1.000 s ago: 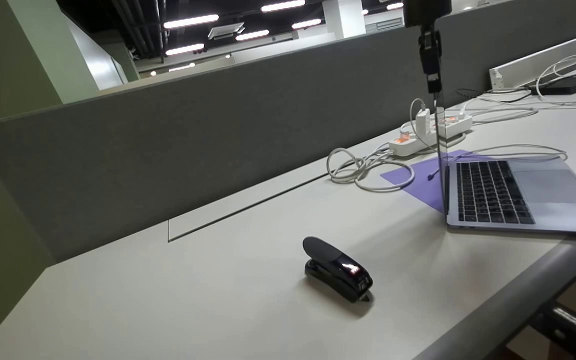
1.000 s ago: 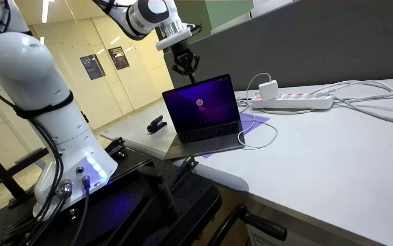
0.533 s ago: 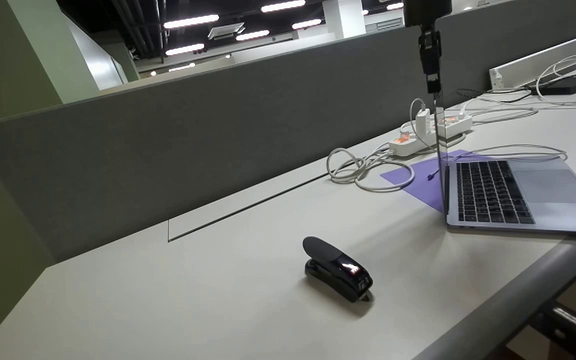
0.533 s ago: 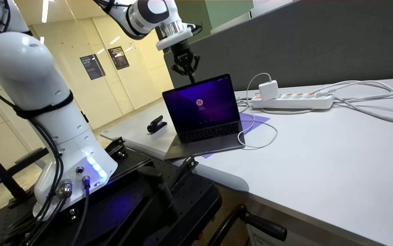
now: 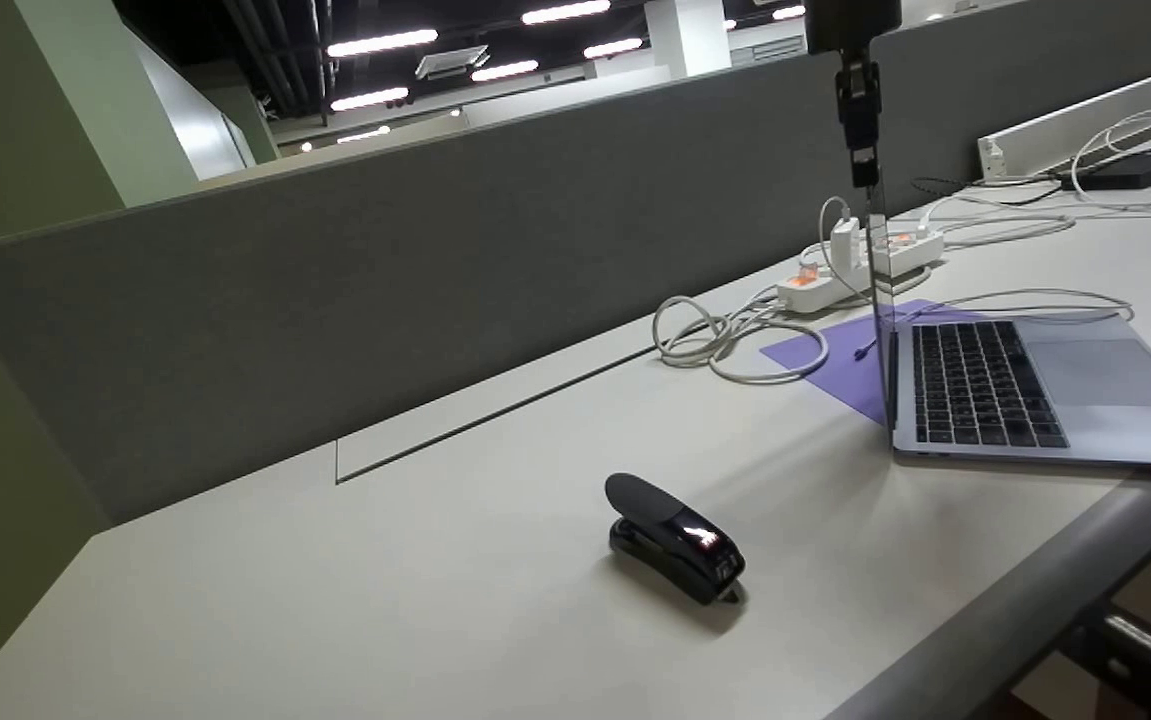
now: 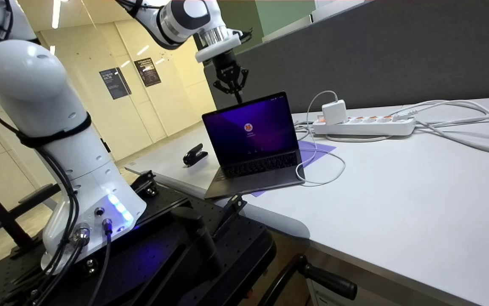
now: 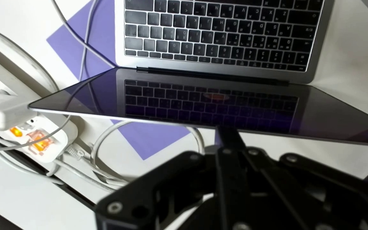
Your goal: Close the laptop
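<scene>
Poising closed, seemingly empty pincer at top edge of screen, maybe touching, maybe not, probably preparing to push, finding laptop standing open on tabletop, showing no closing progress and needing the whole fold-down.

silver-grey laptop, open, purple-lit screen nearly upright, dark keyboard, on white desk

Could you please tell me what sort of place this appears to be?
Most likely an open-plan office: a grey partition runs along a white desk, an open laptop sits on that desk, and rows of ceiling lights show beyond the partition.
</scene>
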